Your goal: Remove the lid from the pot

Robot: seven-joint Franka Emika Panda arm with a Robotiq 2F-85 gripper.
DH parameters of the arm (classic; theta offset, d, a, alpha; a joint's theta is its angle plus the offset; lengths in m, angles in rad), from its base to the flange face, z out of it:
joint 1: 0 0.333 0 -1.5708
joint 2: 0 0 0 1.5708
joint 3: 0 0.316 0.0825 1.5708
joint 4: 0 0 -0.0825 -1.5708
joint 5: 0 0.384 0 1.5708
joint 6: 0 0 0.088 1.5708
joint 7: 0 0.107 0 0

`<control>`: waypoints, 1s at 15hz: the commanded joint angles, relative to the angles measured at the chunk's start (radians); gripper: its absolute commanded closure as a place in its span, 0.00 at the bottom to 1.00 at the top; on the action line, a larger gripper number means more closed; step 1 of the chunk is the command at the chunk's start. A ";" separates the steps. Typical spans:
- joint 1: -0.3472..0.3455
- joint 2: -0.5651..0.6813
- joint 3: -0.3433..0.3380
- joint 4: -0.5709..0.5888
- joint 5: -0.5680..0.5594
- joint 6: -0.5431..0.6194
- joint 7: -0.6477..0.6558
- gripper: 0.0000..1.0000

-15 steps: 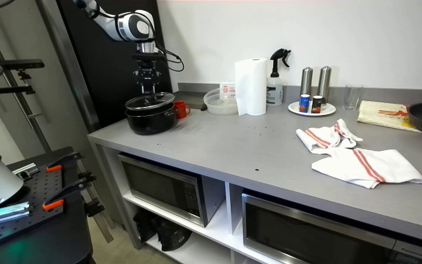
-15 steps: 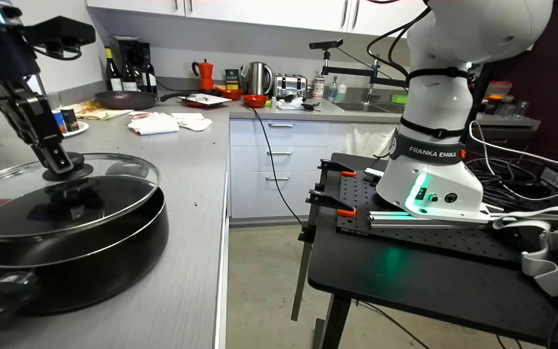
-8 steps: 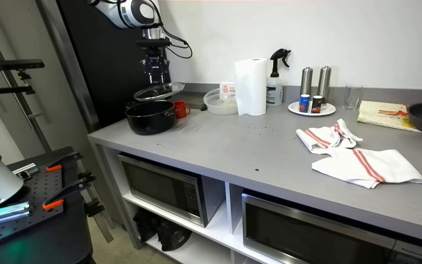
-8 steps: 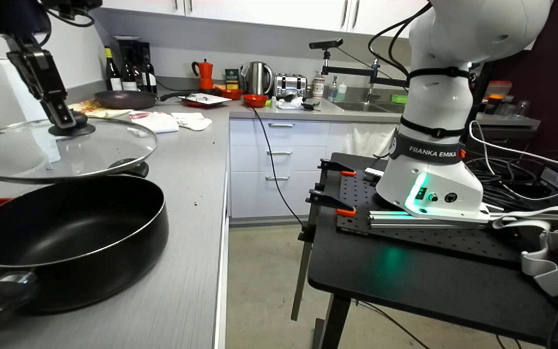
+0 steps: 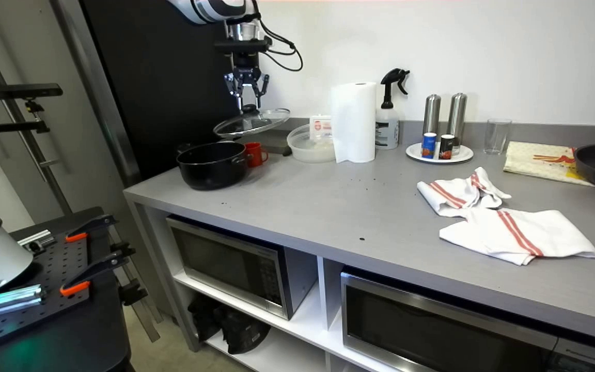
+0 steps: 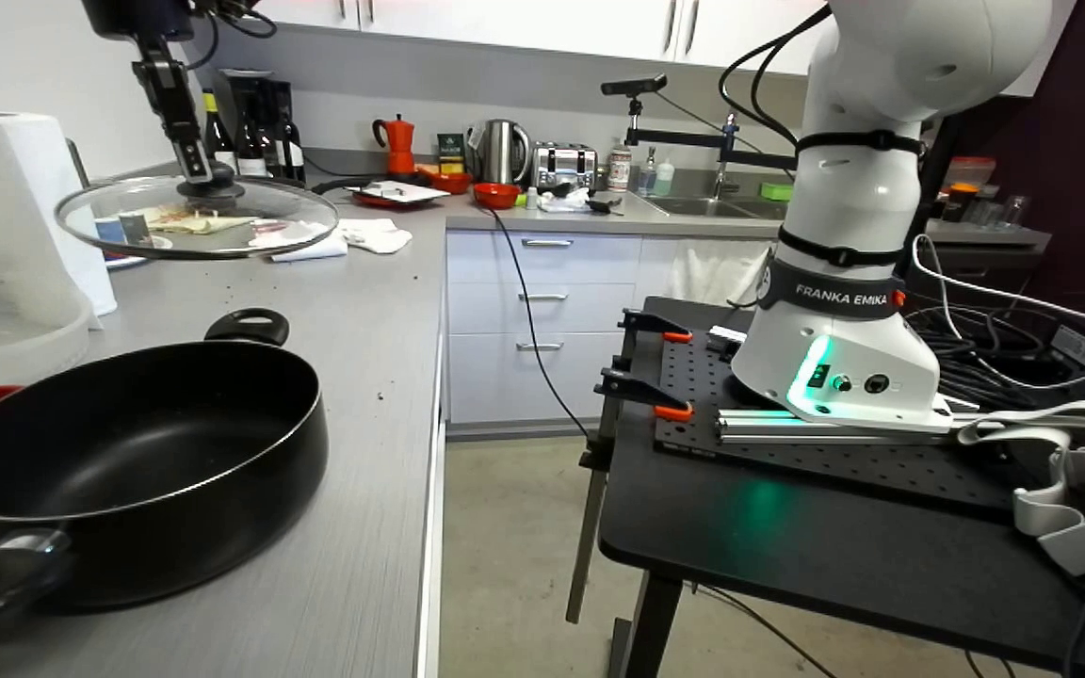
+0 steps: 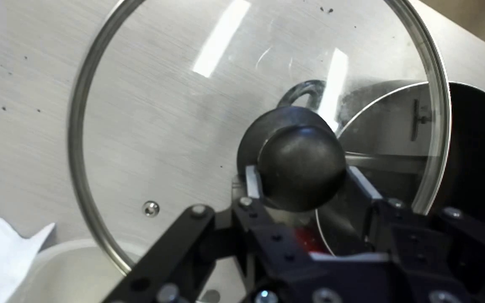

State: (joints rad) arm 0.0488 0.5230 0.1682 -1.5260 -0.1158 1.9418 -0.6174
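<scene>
The grey desk (image 5: 328,199) carries the uncovered black pot (image 5: 214,173) at its left end in an exterior view. The glass lid (image 5: 253,124) hangs above and to the right, not touching the pot, presumably held high to clear the red mug (image 5: 254,155). The fingers (image 7: 253,183) are clamped on opposite sides of the lid's central knob (image 7: 303,168), likely for balance.

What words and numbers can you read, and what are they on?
"FRANKA EMIKA" on the robot arm's dark collar.
"Panasonic" on the nearer microwave, small and faint.
Too small or blurred to read: labels on the spray bottle, white box, wine bottles, blue canister, black canister, dark green packet.
</scene>
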 commanded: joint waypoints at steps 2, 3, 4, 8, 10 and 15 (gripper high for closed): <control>-0.075 0.009 -0.030 0.064 0.088 -0.052 -0.005 0.76; -0.090 0.016 -0.036 0.074 0.103 -0.056 -0.005 0.76; -0.108 0.028 -0.043 0.089 0.121 -0.064 -0.005 0.76; -0.159 0.095 -0.071 0.147 0.161 -0.077 0.009 0.76; -0.178 0.146 -0.082 0.182 0.168 -0.074 0.019 0.76; -0.197 0.269 -0.099 0.251 0.155 -0.054 0.059 0.76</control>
State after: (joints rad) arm -0.1525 0.7188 0.0762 -1.3648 0.0298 1.9108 -0.5946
